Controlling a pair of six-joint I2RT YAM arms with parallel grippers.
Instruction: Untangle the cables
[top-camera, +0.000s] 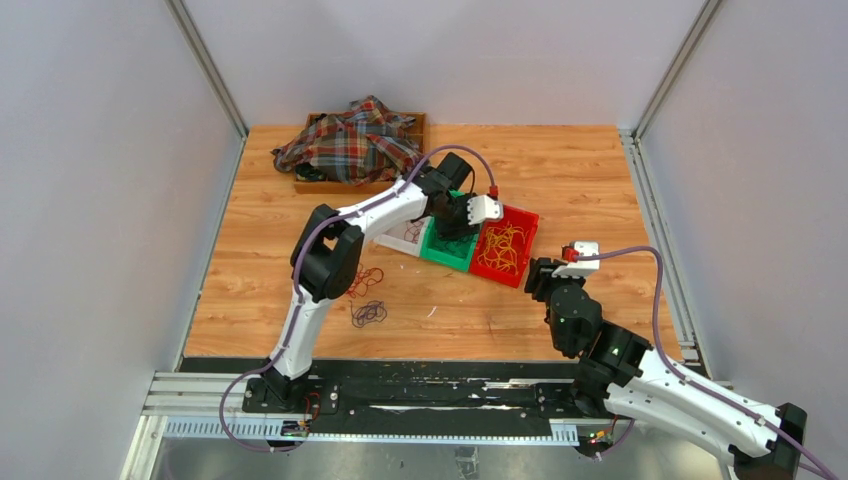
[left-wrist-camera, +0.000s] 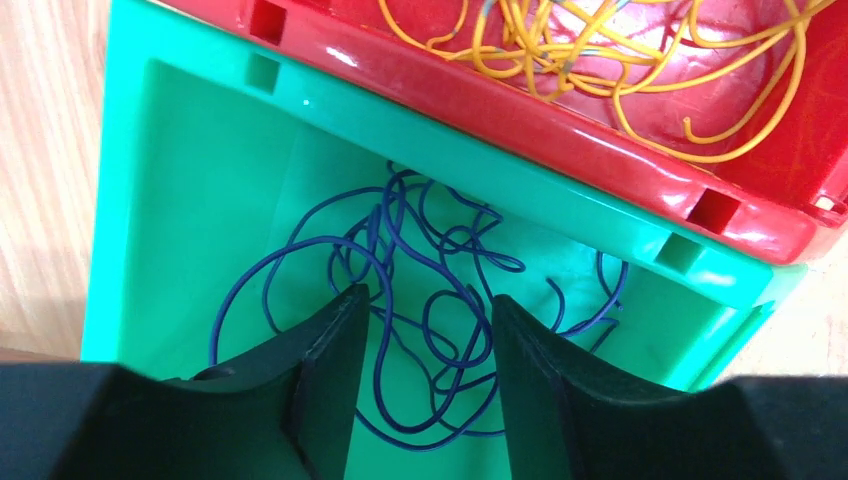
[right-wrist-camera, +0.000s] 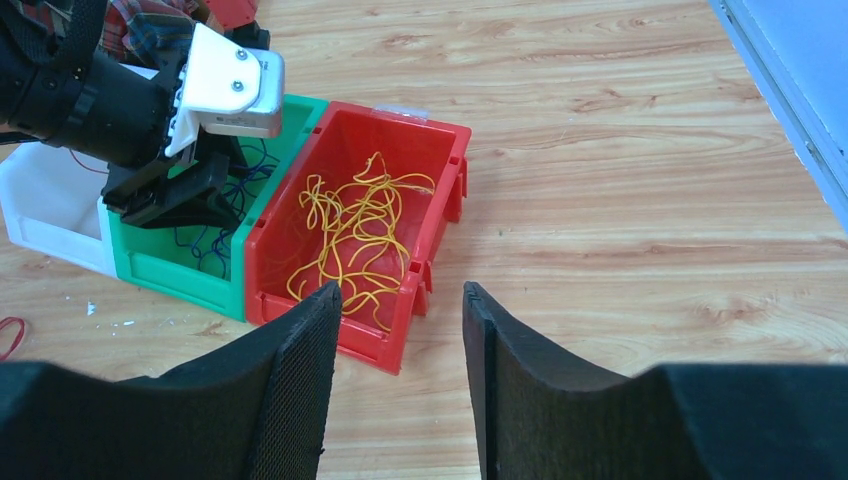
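Roughly at the middle of the wooden table sit three open bins pressed side by side: a white bin on the left, a green bin in the middle and a red bin on the right. The yellow-orange cables lie as a loose heap on the floor of the red bin, and the dark blue cables lie coiled on the floor of the green bin. The left gripper hangs down into the green bin with its jaws apart; blue strands show in the gap between them, though whether the fingers touch any strand cannot be told. The right gripper hovers over bare wood towards the lower right of the red bin, jaws apart with nothing between them. In the overhead view, lower left of the bins, a small bunch of dark red loops rests on the table, with a bunch of dark purple loops just below it. At the upper left, a plaid cloth is heaped over a wooden tray.
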